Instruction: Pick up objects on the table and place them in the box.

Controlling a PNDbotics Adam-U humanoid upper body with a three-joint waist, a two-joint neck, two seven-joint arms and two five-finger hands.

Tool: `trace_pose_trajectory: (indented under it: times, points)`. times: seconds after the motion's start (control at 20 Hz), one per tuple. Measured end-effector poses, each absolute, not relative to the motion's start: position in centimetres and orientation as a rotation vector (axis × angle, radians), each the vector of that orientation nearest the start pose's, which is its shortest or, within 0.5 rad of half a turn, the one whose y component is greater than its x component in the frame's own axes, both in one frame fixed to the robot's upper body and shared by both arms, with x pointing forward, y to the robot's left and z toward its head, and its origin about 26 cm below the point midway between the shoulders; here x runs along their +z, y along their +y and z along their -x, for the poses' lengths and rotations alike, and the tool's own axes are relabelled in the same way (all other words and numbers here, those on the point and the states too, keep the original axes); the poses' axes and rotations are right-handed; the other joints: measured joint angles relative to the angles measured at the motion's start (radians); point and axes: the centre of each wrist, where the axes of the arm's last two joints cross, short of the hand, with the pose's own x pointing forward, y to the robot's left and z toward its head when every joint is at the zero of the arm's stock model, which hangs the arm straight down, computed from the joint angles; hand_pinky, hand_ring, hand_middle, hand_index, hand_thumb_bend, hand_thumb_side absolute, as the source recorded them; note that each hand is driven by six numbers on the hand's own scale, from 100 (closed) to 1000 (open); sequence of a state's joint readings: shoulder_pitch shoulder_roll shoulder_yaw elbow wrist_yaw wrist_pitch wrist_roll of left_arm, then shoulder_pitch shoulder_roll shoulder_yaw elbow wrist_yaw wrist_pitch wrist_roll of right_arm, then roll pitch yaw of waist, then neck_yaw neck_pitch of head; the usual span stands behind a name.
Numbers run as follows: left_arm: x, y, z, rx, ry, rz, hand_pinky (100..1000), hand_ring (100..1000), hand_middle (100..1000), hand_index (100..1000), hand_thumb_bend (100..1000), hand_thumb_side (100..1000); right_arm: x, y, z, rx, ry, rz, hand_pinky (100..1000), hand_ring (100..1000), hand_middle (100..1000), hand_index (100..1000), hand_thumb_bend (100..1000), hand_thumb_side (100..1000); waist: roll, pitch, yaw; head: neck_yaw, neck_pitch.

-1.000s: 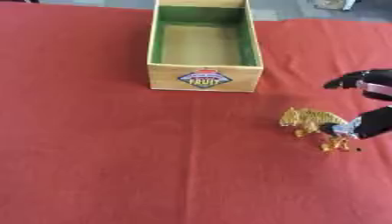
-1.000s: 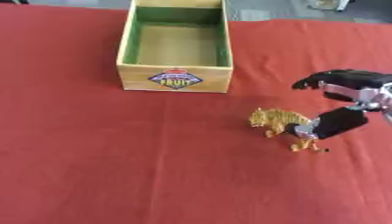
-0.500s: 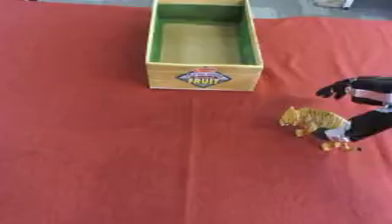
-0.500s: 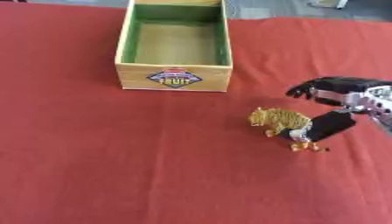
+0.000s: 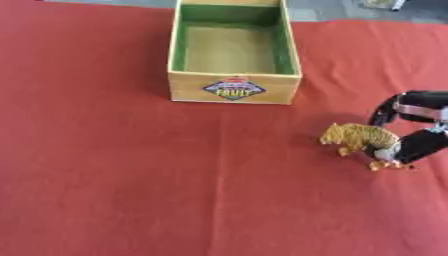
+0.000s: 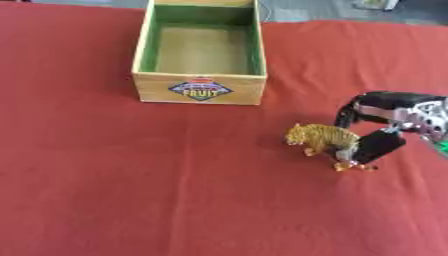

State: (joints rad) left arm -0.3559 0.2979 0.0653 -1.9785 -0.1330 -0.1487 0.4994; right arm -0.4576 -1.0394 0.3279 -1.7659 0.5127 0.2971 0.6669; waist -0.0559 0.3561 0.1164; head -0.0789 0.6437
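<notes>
My right hand (image 6: 391,122) reaches in from the right edge of the table, which is covered in a red cloth (image 6: 131,180). Its fingers (image 6: 367,106) curl down over the back end of a small orange-and-black toy tiger (image 6: 322,138), while the thumb (image 6: 378,146) presses against the tiger's rear from the near side, so the hand is pinching the toy. The tiger stands upright on the cloth, toward the right edge, its head pointing left. A wooden box (image 5: 234,90) sits near the far edge, around the middle of the table, well apart from the tiger. It is open at the top, green on its inner walls, with a label reading "FRUIT" on its near side. My left hand shows in neither view.
</notes>
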Motion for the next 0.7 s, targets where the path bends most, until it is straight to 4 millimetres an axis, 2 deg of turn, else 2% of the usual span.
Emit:
trace_pose_trajectory:
  times: [0.15, 0.5, 0.6, 0.7]
  points:
    - [21.46, 26.71, -30.75, 0.216, -2.53, -0.53, 603, 585, 556, 785, 100, 730, 23.51, -32.77, -32.76, 1.554, -0.992, 0.839, 846, 785, 628, 683, 226, 461, 0.0, 0.0, 0.0, 0.0, 0.0]
    - [21.46, 26.71, -30.75, 0.215, -2.528, -0.532, 599, 585, 555, 784, 100, 728, 23.64, -32.24, -32.41, 1.534, -1.038, 0.826, 823, 741, 580, 615, 163, 409, -0.001, 0.0, 0.001, 0.0, 0.0]
    - [21.47, 26.71, -30.75, 0.214, -2.527, -0.532, 599, 585, 556, 784, 100, 727, 23.63, -32.23, -32.4, 1.523, -1.044, 0.821, 815, 725, 561, 590, 100, 370, -0.002, 0.001, 0.002, 0.001, 0.0]
    - [21.49, 26.7, -30.75, 0.213, -2.527, -0.532, 598, 585, 556, 784, 100, 727, 23.61, -32.22, -32.4, 1.51, -1.05, 0.815, 806, 708, 541, 567, 100, 290, -0.002, 0.001, 0.004, 0.001, 0.0]
